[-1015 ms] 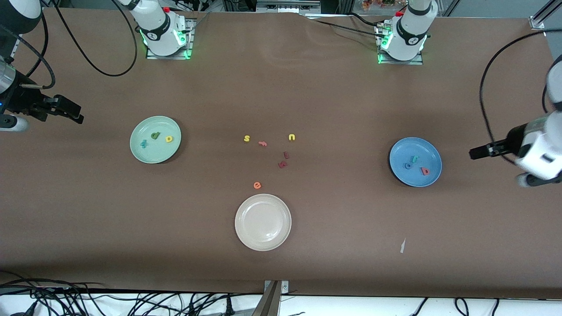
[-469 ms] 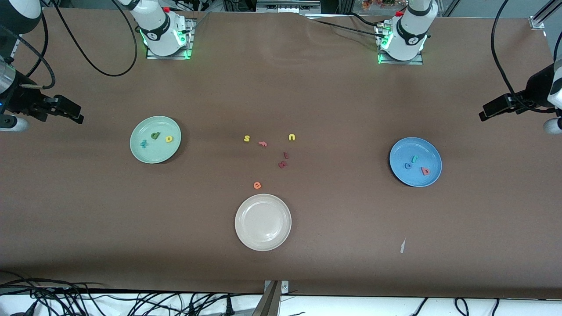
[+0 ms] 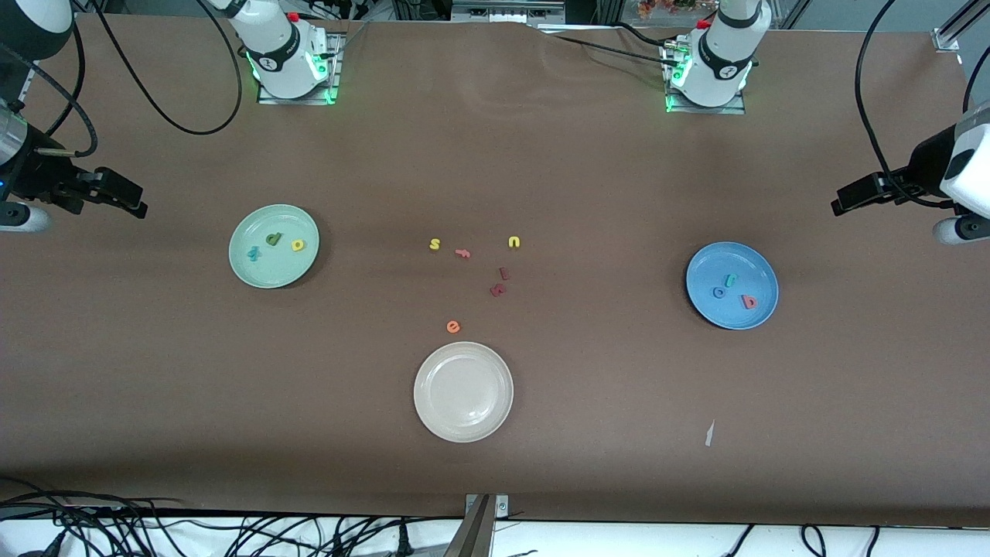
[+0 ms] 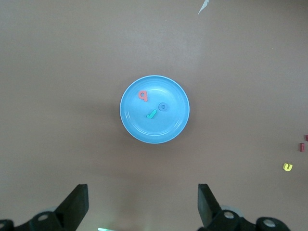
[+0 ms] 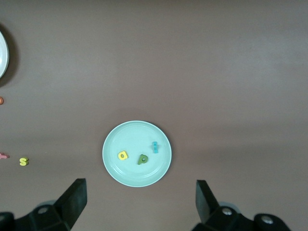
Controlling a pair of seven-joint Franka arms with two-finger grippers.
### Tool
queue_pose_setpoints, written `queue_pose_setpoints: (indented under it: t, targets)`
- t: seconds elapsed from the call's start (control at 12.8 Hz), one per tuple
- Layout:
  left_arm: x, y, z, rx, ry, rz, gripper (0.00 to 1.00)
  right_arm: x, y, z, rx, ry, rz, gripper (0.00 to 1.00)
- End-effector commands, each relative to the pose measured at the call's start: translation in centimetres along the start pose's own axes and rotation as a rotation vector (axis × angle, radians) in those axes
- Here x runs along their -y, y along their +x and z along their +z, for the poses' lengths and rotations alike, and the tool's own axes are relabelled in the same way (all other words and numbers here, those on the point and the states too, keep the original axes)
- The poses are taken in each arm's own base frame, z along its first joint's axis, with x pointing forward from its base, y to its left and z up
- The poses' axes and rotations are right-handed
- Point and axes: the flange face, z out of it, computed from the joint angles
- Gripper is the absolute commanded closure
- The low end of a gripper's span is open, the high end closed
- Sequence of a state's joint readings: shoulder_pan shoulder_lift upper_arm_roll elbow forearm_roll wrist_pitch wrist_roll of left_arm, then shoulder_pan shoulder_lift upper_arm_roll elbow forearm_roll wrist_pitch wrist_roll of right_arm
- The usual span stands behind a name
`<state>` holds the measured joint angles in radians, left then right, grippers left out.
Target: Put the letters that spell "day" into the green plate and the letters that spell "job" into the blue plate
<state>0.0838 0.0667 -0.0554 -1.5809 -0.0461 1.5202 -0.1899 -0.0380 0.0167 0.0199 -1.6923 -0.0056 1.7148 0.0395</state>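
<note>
Loose letters lie in the middle of the table, well apart from both coloured plates: a yellow "s" (image 3: 435, 244), a salmon "f" (image 3: 462, 253) beside it, a yellow "u" (image 3: 514, 242), two dark red letters (image 3: 500, 282) a little nearer the front camera, and an orange "e" (image 3: 453, 326) just beside the cream-white plate (image 3: 427, 406), which sits nearest that camera. A small pale scrap (image 3: 708, 433) lies on the brown cover toward the left arm's end.

The green plate (image 3: 251, 271) — pale mint, round and smooth — rests toward the right arm's end. In it lie the yellow round-bowled letter (image 3: 298, 245), the dark green round-bowled letter (image 3: 273, 239) and the teal "y" (image 3: 253, 253), close together but apart, all flat; how each one points cannot be made out.

The blue plate (image 3: 762, 271) rests toward the left arm's end. In it lie the blue ring "o" (image 3: 719, 292), the teal "j" (image 3: 732, 280) just beside it, with its long axis slanting across the plate, and the coral-red "b" (image 3: 748, 302), nearest the front camera of the three.

The left gripper (image 4: 143, 204) hangs above the table at its own end, jaws spread wide and empty. The right gripper (image 5: 139, 202) hangs at the other end, likewise released — nothing between its fingers.
</note>
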Motion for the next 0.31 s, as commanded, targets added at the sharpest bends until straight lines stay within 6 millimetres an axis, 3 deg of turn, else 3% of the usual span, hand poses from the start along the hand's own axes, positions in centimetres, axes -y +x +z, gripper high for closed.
queue_pose_setpoints:
  t: [0.0, 0.23]
  targets:
    - [0.08, -0.25, -0.27, -0.004, -0.023, 0.019, 0.0, -0.04, 0.09, -0.42, 0.003, 0.016, 0.006, 0.0]
    - [0.72, -0.22, -0.53, -0.016, 0.011, 0.029, 0.0, -0.13, 0.09, -0.42, 0.003, 0.016, 0.009, 0.0]
